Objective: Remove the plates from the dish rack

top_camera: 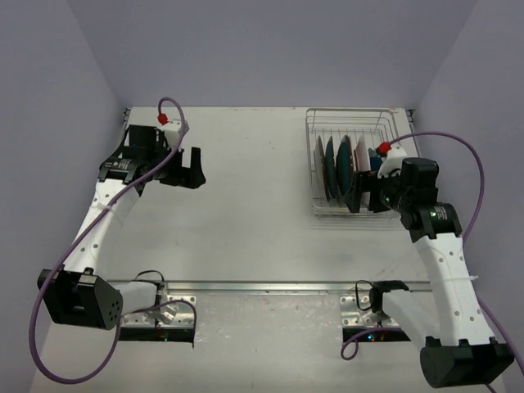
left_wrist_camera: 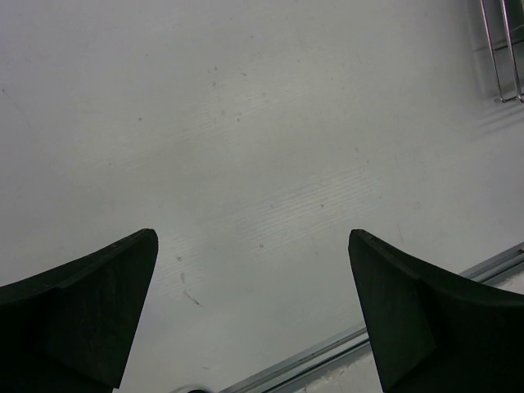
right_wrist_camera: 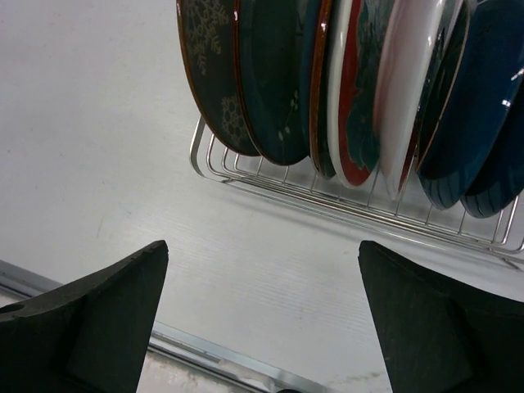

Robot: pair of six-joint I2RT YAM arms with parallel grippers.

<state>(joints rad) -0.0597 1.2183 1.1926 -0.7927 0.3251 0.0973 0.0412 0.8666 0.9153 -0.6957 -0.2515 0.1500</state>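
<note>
At the far right of the table, the dish rack holds the plates upright and packed close. The right gripper hovers at the rack's near side, jaws spread and empty. The left gripper hangs wide open, well apart from it. The plates overlap, so a finger could catch two rims or tip a neighbour. The right wrist view shows the patterned plate at the row's end; from above it is probably just an edge.
</note>
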